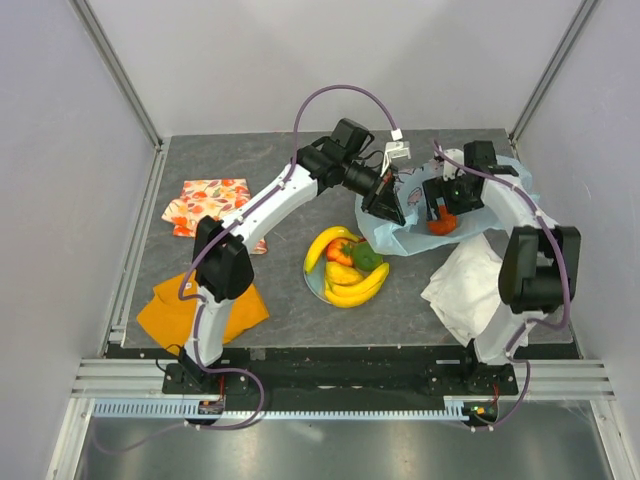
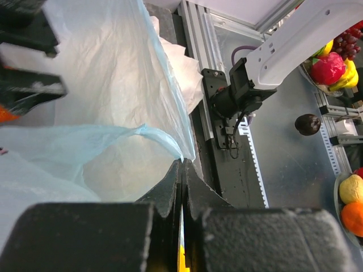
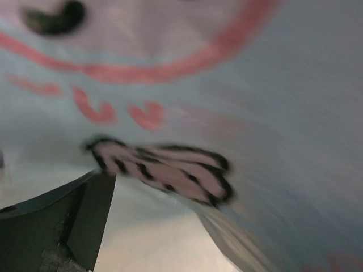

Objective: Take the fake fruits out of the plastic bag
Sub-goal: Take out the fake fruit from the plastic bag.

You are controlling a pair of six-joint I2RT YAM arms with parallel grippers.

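The light-blue plastic bag lies at the back centre-right of the table, its mouth lifted. My left gripper is shut on the bag's rim; in the left wrist view the jaws pinch the thin blue edge of the bag. My right gripper is in the bag's mouth, just above a red-orange fruit that sits in the bag. In the right wrist view only one finger shows, far left, and the bag's pink print covers the rest. Yellow bananas lie on a plate.
The plate also holds a red, a green and an orange fruit. A white cloth lies at the front right, an orange cloth at the front left, and a fruit-patterned cloth at the back left. Bowls of fruit stand off the table.
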